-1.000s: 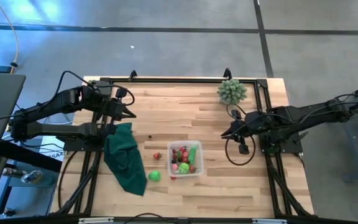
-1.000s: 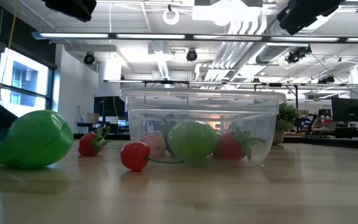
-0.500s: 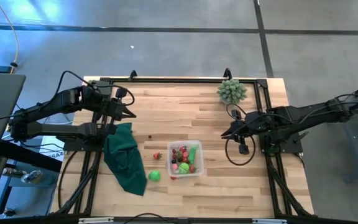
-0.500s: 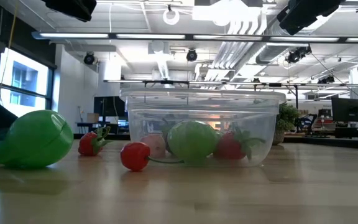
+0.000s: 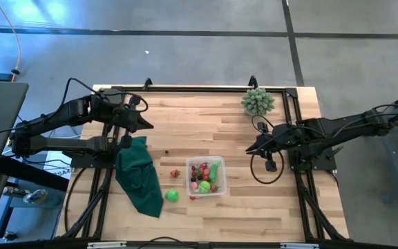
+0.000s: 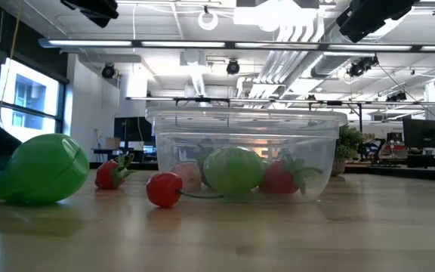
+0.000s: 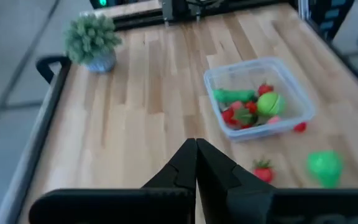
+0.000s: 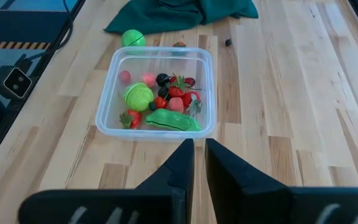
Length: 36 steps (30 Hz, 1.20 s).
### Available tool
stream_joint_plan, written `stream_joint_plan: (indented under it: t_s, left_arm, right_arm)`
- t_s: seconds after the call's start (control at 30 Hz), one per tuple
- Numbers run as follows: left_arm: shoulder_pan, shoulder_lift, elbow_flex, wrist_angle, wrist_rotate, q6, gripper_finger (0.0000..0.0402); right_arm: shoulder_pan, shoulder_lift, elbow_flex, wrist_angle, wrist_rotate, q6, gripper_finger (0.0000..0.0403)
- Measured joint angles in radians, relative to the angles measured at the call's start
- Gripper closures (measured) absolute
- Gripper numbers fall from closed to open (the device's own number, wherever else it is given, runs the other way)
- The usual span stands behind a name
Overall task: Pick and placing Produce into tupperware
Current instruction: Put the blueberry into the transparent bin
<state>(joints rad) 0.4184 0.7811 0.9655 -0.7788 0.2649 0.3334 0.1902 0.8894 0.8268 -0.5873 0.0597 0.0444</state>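
Note:
The clear tupperware point(image 5: 206, 178) stands near the table's middle, a little toward the near edge. Inside lie red, pink and green produce pieces point(image 8: 163, 102). Outside it, on the wood, rest a bright green round piece point(image 5: 172, 196), a strawberry point(image 5: 175, 173) and a small red piece point(image 6: 165, 189) beside the container's wall. My left gripper point(image 5: 150, 126) hovers shut above the table's left part, beyond the dark green cloth. My right gripper point(image 5: 249, 149) hovers to the right of the tupperware, its fingers all but together. Neither touches anything.
A dark green cloth point(image 5: 140, 176) lies crumpled left of the container. A pale green spiky plant point(image 5: 258, 102) stands at the far right corner. A tiny dark piece point(image 5: 166, 152) sits on the wood. Black frame rails point(image 5: 199, 88) border the table.
My left gripper has shifted slightly toward the table's right. The produce, the tupperware and my right arm have stayed where they were.

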Motion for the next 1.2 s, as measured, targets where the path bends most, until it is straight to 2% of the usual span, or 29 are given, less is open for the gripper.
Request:
stream_joint_plan:
  t_s: [0.17,0.4,0.6,0.67,0.8,1.0,1.1,1.2]
  left_arm:
    - [0.0,0.0,0.0,-0.017,0.009,-0.109,0.0401]
    - [0.0,0.0,0.0,-0.157,0.022,-0.174,0.0401]
    - [0.0,-0.02,0.0,-0.16,0.166,-0.132,0.0401]
    - [-0.001,-0.046,0.0,-0.16,0.184,-0.132,0.0401]
    - [0.0,-0.141,0.0,-0.147,0.154,-0.141,0.0401]
    - [0.0,-0.325,0.002,-0.028,0.09,-0.243,0.0401]
    - [0.0,-0.341,0.002,-0.043,0.042,-0.23,0.0401]
    - [0.0,-0.3,0.001,-0.126,-0.037,-0.176,0.0401]
  right_arm:
    - [0.0,0.0,0.0,0.0,0.0,0.0,0.0373]
    - [0.0,0.0,0.0,0.0,0.0,0.0,0.0373]
    - [0.0,0.0,0.0,0.0,0.0,0.0,0.0373]
    - [0.0,0.0,0.0,0.0,0.0,0.0,0.0373]
    - [0.0,0.0,0.0,0.0,0.0,0.0,0.0373]
    - [0.0,0.0,0.0,0.0,0.0,0.0,0.0373]
    - [0.0,0.0,0.0,0.0,0.0,0.0,0.0373]
    - [0.0,0.0,0.0,0.0,0.0,0.0,0.0373]
